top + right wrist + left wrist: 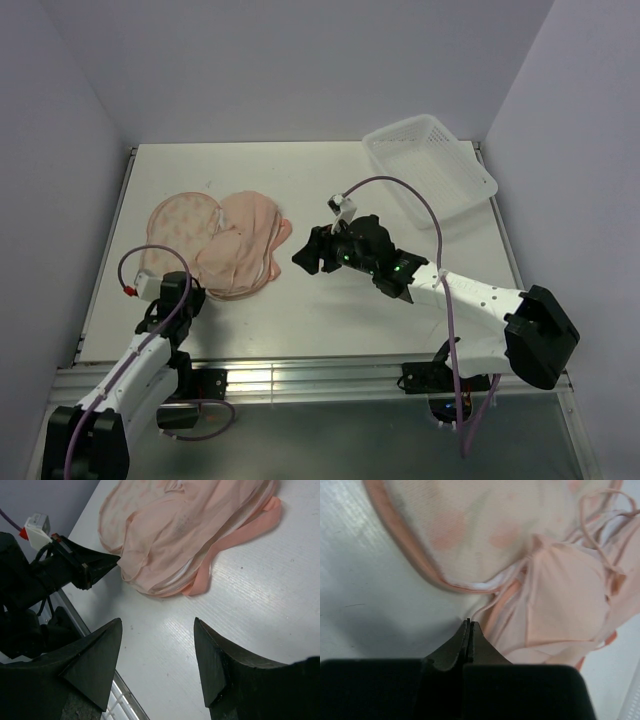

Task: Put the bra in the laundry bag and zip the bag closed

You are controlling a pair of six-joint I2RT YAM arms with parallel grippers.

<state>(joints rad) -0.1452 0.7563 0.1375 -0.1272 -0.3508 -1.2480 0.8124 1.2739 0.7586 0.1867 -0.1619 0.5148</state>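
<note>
White table (400, 310): soft bra (245, 250) overlaps printed bag (180, 222); left tool (469, 622) closed, right tool (157, 623) wide.

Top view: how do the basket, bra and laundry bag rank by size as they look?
1. basket
2. bra
3. laundry bag, going by its visible part only. The bra covers the rest, so the order of these two is unsure.
</note>
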